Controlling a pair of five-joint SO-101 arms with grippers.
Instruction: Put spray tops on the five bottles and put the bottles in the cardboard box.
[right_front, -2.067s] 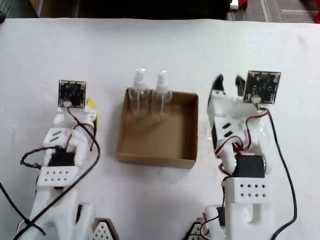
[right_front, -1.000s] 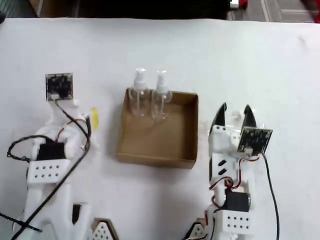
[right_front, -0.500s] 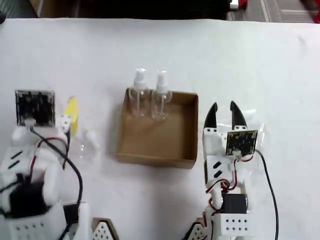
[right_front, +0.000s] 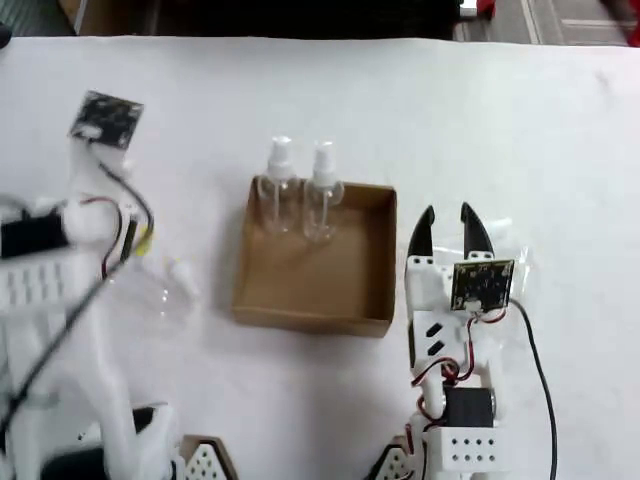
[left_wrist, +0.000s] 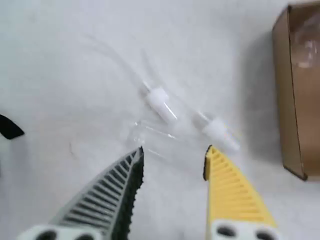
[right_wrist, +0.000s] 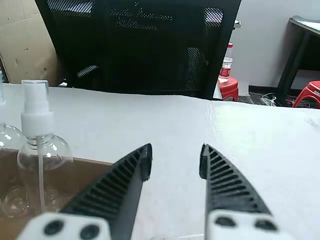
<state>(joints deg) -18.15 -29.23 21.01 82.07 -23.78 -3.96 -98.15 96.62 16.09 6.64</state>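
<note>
The cardboard box (right_front: 315, 285) sits mid-table. Two clear bottles with white spray tops (right_front: 279, 190) (right_front: 322, 190) stand against its far wall; one bottle (right_wrist: 37, 145) shows close by in the right wrist view. Left of the box a clear bottle (right_front: 160, 292) lies on the table with a white spray top (right_front: 182, 270). My left gripper (left_wrist: 174, 152) (right_front: 135, 245) hangs open above two white spray tops (left_wrist: 160, 102) (left_wrist: 217, 132) and faint clear bottle bodies. My right gripper (right_front: 445, 230) (right_wrist: 175, 152) is open and empty, right of the box.
The box's side wall (left_wrist: 295, 90) lies close to the spray tops in the left wrist view. Something clear glints on the table (right_front: 510, 255) beside the right gripper. A black chair (right_wrist: 140, 45) stands beyond the table's far edge.
The left arm moved forward, swung left and lifted, uncovering the bottle lying left of the box. The right arm pulled back toward the front edge, then held still.
</note>
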